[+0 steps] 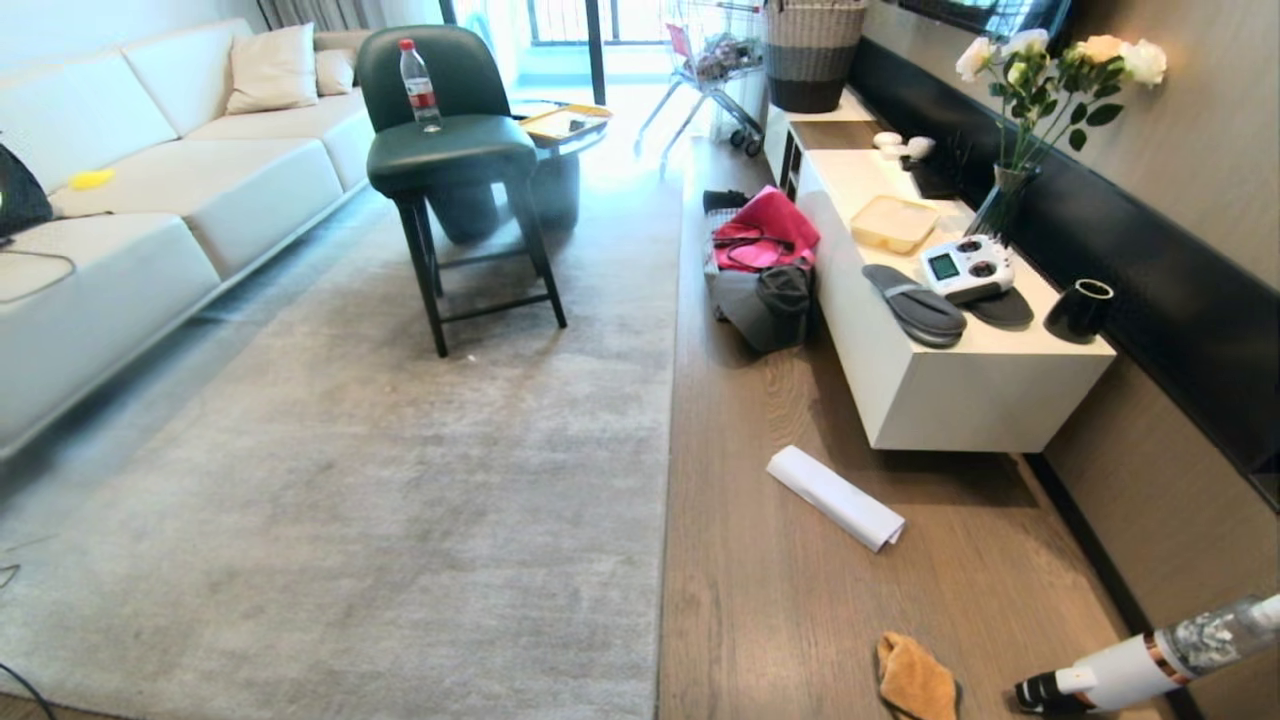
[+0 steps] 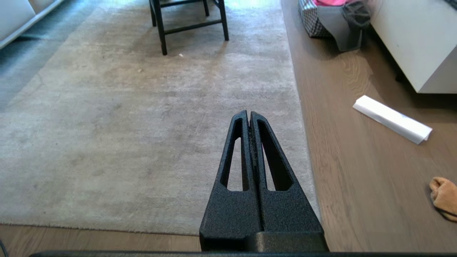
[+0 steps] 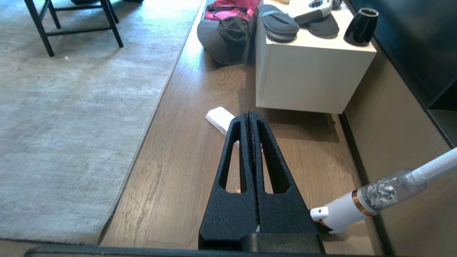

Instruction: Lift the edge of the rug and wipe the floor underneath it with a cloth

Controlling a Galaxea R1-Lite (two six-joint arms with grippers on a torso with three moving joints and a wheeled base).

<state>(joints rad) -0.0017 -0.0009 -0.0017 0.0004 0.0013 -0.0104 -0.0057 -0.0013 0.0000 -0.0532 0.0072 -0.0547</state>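
We see our left gripper [image 2: 249, 116] hanging above the near end of the rug [image 2: 142, 125], its two fingers pressed together on nothing. The rug's long edge runs just beside the fingertips, and past that edge lies bare floor [image 2: 357, 178]. Our right gripper [image 3: 249, 117] is likewise pressed shut and empty, over the floor, with the rug well off to its left.

The cloth [image 1: 915, 680] lies crumpled on the floor close in front of us, between the rug edge and the vacuum [image 1: 1140, 665] leaning in from the right wall. Farther ahead of the right gripper a roll of white paper [image 1: 835, 497] lies on the planks, then a white cabinet [image 1: 960, 400] and a bag [image 1: 765, 300] beside the rug edge. A green chair [image 1: 450, 150] stands on the rug, well ahead of the left gripper.

Only the head view and the left wrist view show the sofa [image 1: 150, 200]. In the right wrist view the fingers hide most of the cloth; the left wrist view catches it at the border.
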